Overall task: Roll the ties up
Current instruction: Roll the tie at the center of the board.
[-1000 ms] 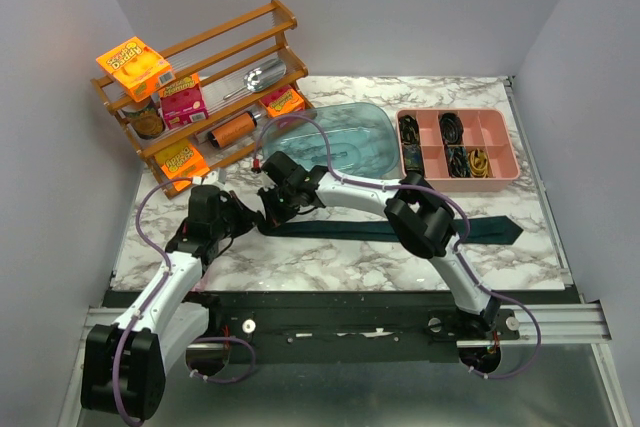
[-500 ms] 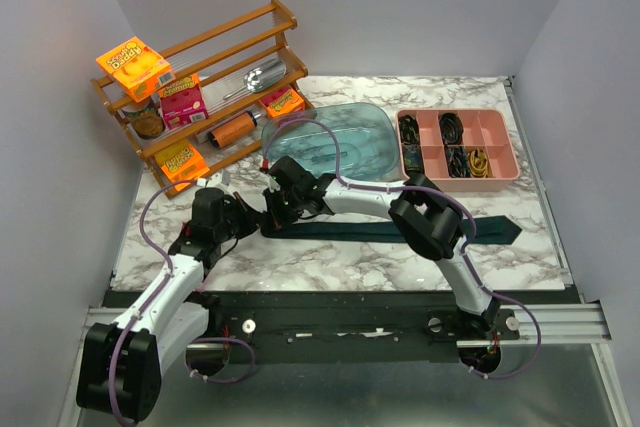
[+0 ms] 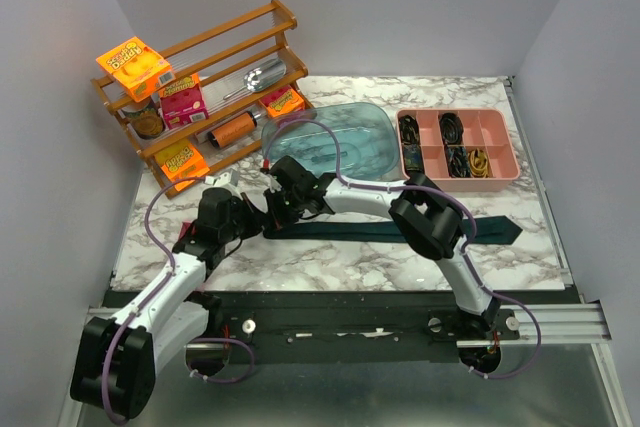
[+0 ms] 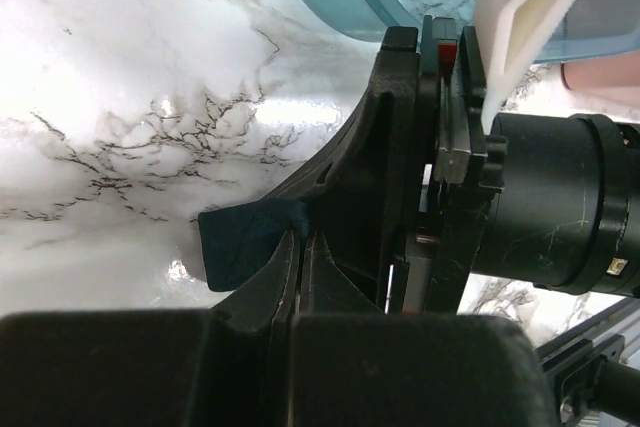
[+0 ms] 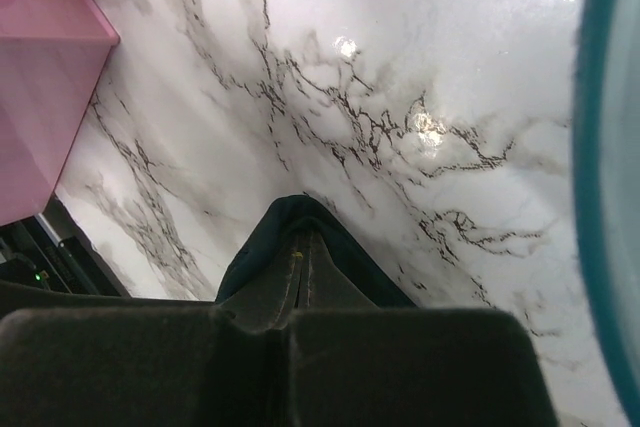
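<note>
The dark teal tie (image 3: pixel 370 230) lies flat across the marble table, its broad pointed end at the right. Both grippers meet over its narrow left end. My left gripper (image 3: pixel 258 217) comes in from the left; in the left wrist view it (image 4: pixel 300 235) is shut, with the squared tie end (image 4: pixel 240 247) reaching up to its tips. My right gripper (image 3: pixel 271 213) reaches down from the tub side. In the right wrist view it (image 5: pixel 302 237) is shut, and the tie fabric (image 5: pixel 250 257) tents like a hood around its tips.
A translucent blue tub (image 3: pixel 335 142) stands just behind the grippers, with its rim (image 5: pixel 605 147) close to the right hand. A pink divided tray (image 3: pixel 460 179) sits at the back right. A wooden rack (image 3: pixel 200 77) with boxes stands at the back left.
My left arm has pushed further right, bringing its gripper up against the right one at the tie's narrow end. The right gripper shifted slightly right. The tie lies as before.
</note>
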You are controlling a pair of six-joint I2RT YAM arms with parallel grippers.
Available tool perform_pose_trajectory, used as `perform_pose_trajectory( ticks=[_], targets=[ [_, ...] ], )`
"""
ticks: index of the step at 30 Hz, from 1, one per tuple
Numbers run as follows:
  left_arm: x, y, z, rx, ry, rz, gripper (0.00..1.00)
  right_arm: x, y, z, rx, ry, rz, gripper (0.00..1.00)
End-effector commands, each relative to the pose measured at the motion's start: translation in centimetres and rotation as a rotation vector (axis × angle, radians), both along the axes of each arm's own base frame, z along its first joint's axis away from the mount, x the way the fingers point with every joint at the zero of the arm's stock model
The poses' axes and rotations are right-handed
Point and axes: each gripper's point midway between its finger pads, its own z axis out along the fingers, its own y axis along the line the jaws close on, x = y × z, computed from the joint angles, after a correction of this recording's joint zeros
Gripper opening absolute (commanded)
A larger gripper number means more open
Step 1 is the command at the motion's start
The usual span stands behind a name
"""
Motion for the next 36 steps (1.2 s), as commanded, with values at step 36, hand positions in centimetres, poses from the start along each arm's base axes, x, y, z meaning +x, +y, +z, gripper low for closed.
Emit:
perform_pose_trajectory(
  ticks=[36],
  targets=[
    [1.2,-3.0,-0.8,0.264,-0.033,-0.068,0.0,2.3,-9.2,3.8,-0.242,-0.168,-0.11,0.0]
  ],
)
